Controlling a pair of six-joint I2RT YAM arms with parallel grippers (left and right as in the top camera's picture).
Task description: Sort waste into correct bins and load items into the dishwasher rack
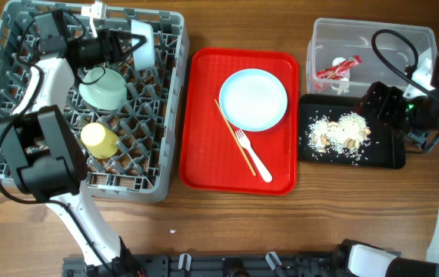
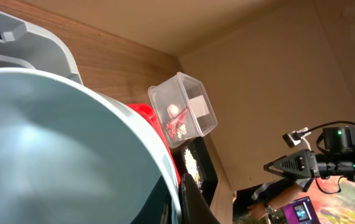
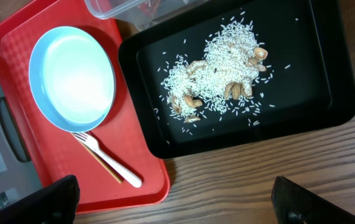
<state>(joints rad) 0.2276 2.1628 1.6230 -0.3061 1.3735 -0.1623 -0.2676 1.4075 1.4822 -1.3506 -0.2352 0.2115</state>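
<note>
The grey dishwasher rack at the left holds a pale green bowl and a yellow cup. My left gripper is shut on the rim of a white bowl standing on edge at the rack's back; the bowl fills the left wrist view, with my finger on its rim. My right gripper is open and empty above the black tray, which holds rice scraps. The red-and-white wrapper lies in the clear tub.
A red serving tray in the middle carries a pale blue plate, a white fork and wooden chopsticks. The tub and black tray sit against its right side. Bare wood table lies in front.
</note>
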